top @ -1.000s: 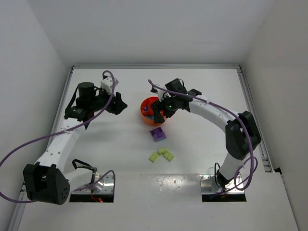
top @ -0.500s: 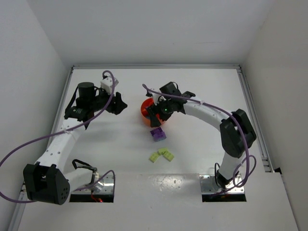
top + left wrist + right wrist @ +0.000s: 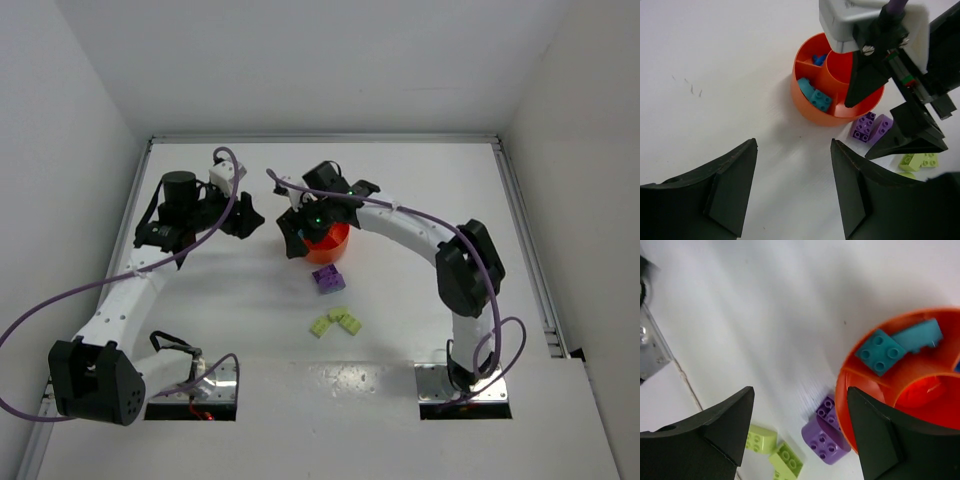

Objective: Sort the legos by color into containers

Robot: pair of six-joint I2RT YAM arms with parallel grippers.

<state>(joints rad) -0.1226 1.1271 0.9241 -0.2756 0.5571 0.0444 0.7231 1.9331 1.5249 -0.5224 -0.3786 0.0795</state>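
Observation:
The orange bowl (image 3: 330, 251) stands mid-table. It holds teal bricks (image 3: 814, 95) and a blue brick (image 3: 819, 58) in its outer sections. Two purple bricks (image 3: 328, 279) lie just in front of it, and yellow-green bricks (image 3: 337, 322) lie nearer still. My right gripper (image 3: 293, 238) is open and empty over the bowl's left rim. In its wrist view (image 3: 800, 390) the bowl (image 3: 847, 390), the teal bricks (image 3: 900, 345), the purple bricks (image 3: 827, 432) and the yellow-green bricks (image 3: 775, 450) all show. My left gripper (image 3: 245, 215) is open and empty, left of the bowl (image 3: 812, 112), over bare table (image 3: 794, 142).
The right arm's fingers (image 3: 865, 80) cover the right part of the bowl in the left wrist view. White walls close the table at the left, back and right. A metal rail (image 3: 525, 230) runs along the right edge.
My right gripper has swung left across the bowl, from its right side to its left rim. The left arm and the loose bricks have not moved.

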